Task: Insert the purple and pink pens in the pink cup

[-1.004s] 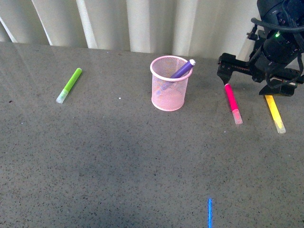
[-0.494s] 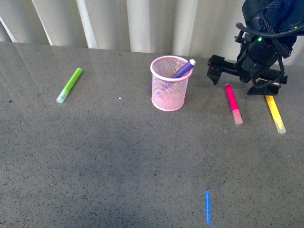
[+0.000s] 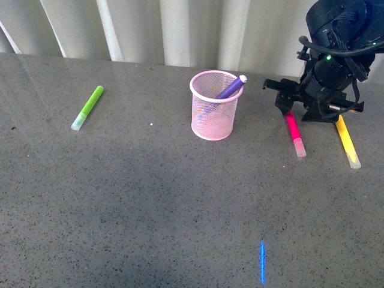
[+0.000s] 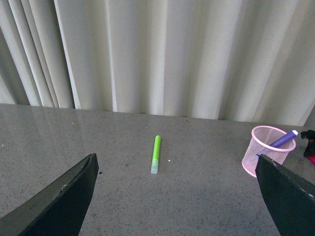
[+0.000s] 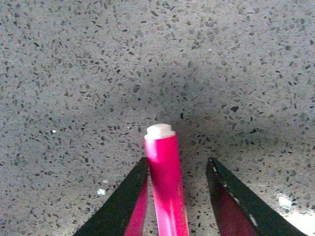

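The pink cup [image 3: 213,113] stands upright at the table's middle back, and the purple pen [image 3: 231,87] leans inside it with its tip over the rim. The pink pen [image 3: 294,133] lies flat on the table to the cup's right. My right gripper [image 3: 290,107] is closing, lowered over that pen's far end. In the right wrist view the pink pen [image 5: 166,182] lies between the two closing fingers [image 5: 129,199], close against one of them. My left gripper [image 4: 174,196] is open and empty, far from the pink cup [image 4: 267,157] with the purple pen [image 4: 284,139].
A lime-green marker [image 3: 88,107] lies at the left of the table, also in the left wrist view [image 4: 156,154]. A yellow marker [image 3: 347,141] lies just right of the pink pen. Pale curtains hang behind the table's back edge.
My right gripper has moved left and come down over the pink pen's far end, so the pen now lies between its fingers. Cup, purple pen and other markers have stayed put.
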